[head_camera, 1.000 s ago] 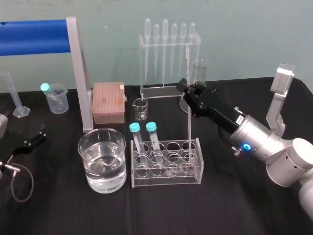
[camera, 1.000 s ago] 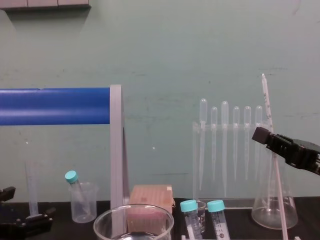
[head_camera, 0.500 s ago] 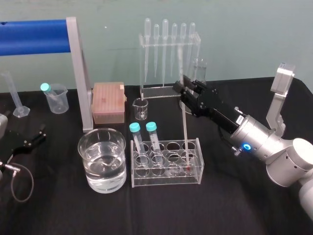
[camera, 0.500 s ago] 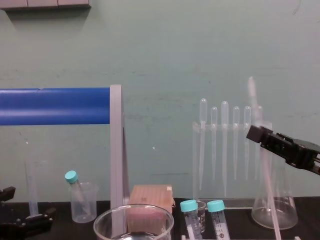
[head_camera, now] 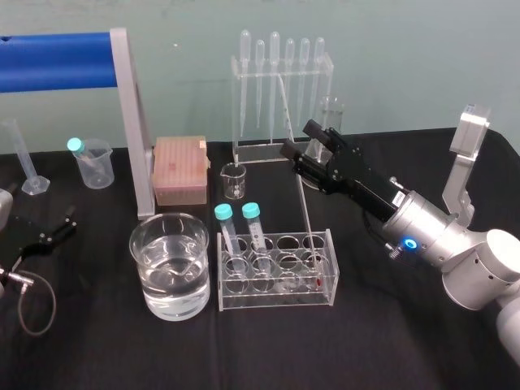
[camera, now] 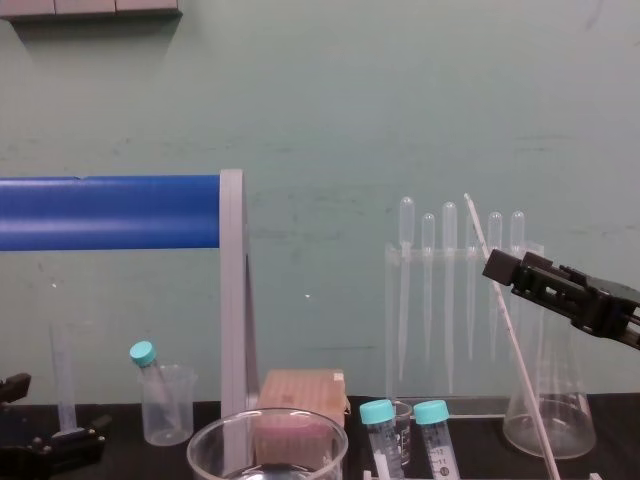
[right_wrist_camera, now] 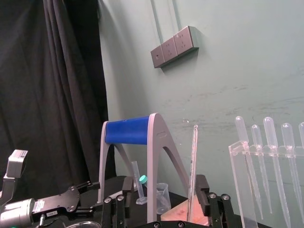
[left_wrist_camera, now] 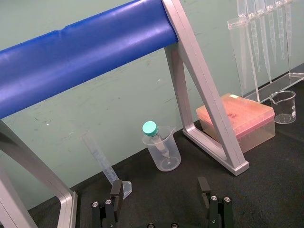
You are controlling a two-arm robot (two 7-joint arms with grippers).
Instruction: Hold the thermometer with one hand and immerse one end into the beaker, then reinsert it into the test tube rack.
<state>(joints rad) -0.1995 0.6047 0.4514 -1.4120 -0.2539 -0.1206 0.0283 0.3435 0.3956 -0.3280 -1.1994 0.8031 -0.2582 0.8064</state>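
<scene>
The right gripper (head_camera: 297, 140), at frame centre, has its fingers apart around the leaning thermometer (head_camera: 303, 219), whose red tip sits in the test tube rack (head_camera: 276, 302). Back the open gripper away, leaving the rod in the rack. The left gripper (head_camera: 61, 226) is parked at lower left, fingers spread.

Lab: pipettes (head_camera: 275, 77), test-tube rack (head_camera: 276, 272).

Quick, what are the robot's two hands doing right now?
Left gripper: open, holding nothing.
Right gripper: open, with the thermometer standing between its fingers, not clamped.
</scene>
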